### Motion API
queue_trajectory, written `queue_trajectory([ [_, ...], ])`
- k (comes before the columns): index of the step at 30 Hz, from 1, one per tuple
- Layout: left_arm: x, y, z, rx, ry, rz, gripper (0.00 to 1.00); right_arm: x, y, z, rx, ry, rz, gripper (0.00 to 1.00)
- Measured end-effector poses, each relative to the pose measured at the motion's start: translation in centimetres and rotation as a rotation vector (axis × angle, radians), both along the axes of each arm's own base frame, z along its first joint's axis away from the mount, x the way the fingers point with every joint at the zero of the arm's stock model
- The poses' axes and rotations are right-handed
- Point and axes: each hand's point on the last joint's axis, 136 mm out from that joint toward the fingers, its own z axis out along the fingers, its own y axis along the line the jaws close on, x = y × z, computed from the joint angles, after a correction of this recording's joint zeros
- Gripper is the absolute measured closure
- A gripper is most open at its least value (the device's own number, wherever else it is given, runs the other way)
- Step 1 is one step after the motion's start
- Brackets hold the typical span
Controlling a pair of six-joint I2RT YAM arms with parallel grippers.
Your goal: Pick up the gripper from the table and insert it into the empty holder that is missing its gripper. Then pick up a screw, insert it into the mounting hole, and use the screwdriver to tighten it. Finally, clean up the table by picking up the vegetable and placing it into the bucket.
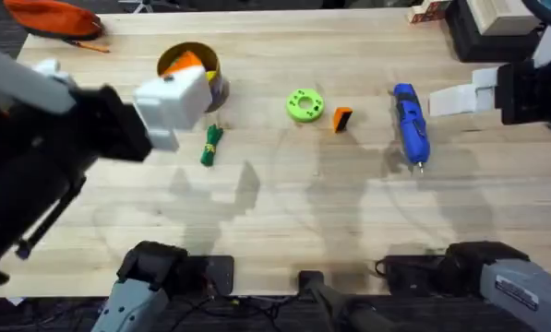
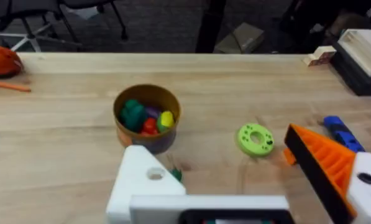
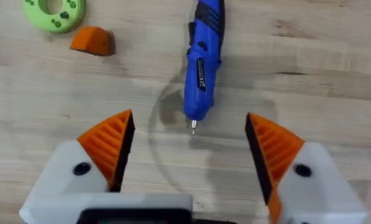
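With the small orange plastic wedge gripper (image 1: 342, 119) lying right of centre on the wooden desk (image 1: 349, 203), beside the lime-green disc (image 1: 305, 104), the right gripper (image 3: 188, 155), fingers spread wide and empty, should be lowered squarely over it.

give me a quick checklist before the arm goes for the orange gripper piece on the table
1. Gripper free to grasp: ok, it lies alone on the wood between the green disc and the screwdriver, touching neither.
2. Holder empty: ok, the left arm's bare white mount carries no orange tip; its twin does.
3. Right gripper open: ok, fingers spread wide above the screwdriver's tip.
4. Right gripper over the piece: not ok, it is centred on the screwdriver, with the piece off to one side.
5. Screw located: cannot tell, none can be made out.
6. Vegetable in the bucket: not ok, it lies on the table beside it.
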Motion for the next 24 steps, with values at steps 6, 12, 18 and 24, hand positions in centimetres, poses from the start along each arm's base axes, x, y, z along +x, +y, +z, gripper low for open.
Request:
queue_trajectory([
  [6,-0.2,-0.2,0.2,-0.006,-0.008,-0.01,0.015,0.0,0.0,0.0,0.0,0.0,0.0,0.007],
  [12,0.4,-0.3,2.0,-0.02,-0.087,-0.01,0.015,0.0,0.0,0.0,0.0,0.0,0.0,0.008],
  [18,1.0,-0.6,4.0,-0.006,-0.182,-0.033,0.015,0.0,0.0,0.0,0.0,0.0,0.0,0.007],
  [24,0.9,-1.6,3.3,0.032,-0.277,-0.114,0.015,0.0,0.0,0.0,0.0,0.0,0.0,0.007],
])
